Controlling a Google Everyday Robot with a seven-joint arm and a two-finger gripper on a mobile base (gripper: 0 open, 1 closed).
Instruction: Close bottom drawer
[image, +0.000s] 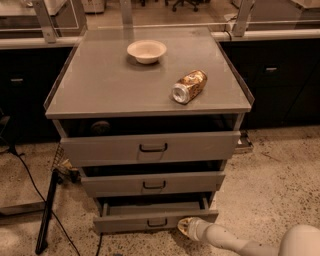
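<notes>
On the flat top of the grey metal three-drawer cabinet (110, 90), a shallow round pale bowl (146, 51) sits toward the back, and a gold metal drink can (189, 86) lies on its side nearer the front and to its right, well apart. Below, the wide grey top drawer (150, 148), grey middle drawer (152, 184) and shallow grey bottom drawer (150, 221) each stand partly out. The pale two-finger gripper (186, 227) sits just beside the bottom drawer's front right corner.

Floor: speckled beige stone floor (280, 170), with a black cable (27, 177) trailing at left.
Furniture: grey metal cabinet (200, 146) at centre, with a flat grey tabletop (110, 85); dark cupboards (280, 80) behind, under a pale ledge (280, 35).
Light: warm, dim.
Claw: claw (186, 227) low near the floor, at the cabinet's lower right.
</notes>
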